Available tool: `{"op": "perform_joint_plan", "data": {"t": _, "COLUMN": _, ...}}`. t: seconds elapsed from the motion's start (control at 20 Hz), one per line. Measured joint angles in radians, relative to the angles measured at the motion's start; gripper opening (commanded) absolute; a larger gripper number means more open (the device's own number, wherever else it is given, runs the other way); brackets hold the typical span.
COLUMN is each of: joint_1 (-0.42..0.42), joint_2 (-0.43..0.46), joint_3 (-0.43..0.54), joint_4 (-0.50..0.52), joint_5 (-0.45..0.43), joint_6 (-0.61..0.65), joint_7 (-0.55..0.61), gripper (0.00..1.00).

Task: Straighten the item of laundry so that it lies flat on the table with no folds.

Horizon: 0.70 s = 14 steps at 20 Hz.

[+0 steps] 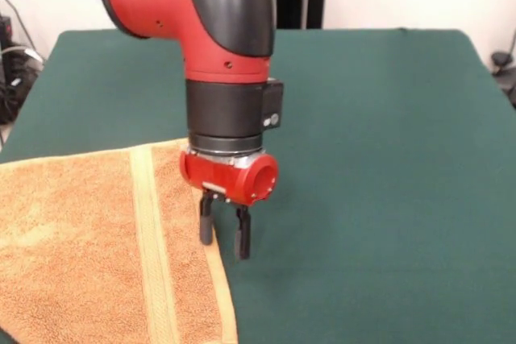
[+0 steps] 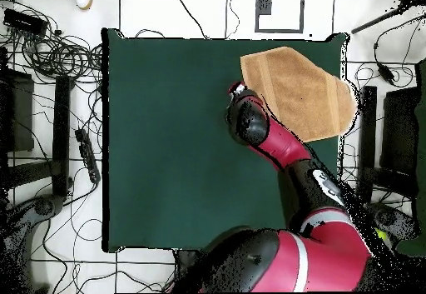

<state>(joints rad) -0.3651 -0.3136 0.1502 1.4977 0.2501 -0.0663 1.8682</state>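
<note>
The front view looks from across the table (image 1: 387, 118) toward the robot, low and close, so only a part of the green top shows. The overhead view looks straight down from high above and takes in the whole table (image 2: 166, 141), with the robot base at the bottom. Both views share the towel (image 1: 81, 255) (image 2: 295, 91) corner and the gripper (image 1: 223, 235).

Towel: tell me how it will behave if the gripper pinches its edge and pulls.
The towel looks like soft terry, so it would likely drape and fold rather than hold shape. It probably weighs little, being one thin layer on the table. The open gripper over its hem could drag it; the felt-like cover may resist sliding.
</note>
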Motion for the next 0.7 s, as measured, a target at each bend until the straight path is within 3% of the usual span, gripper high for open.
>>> {"op": "perform_joint_plan", "data": {"t": 0.35, "joint_1": 0.103, "joint_2": -0.038, "joint_3": -0.027, "joint_4": 0.040, "joint_5": 0.117, "joint_6": 0.000, "joint_7": 0.012, "gripper": 1.00}}
{"op": "perform_joint_plan", "data": {"t": 0.7, "joint_1": 0.147, "joint_2": -0.047, "joint_3": -0.040, "joint_4": 0.027, "joint_5": 0.143, "joint_6": 0.011, "joint_7": 0.016, "gripper": 1.00}}
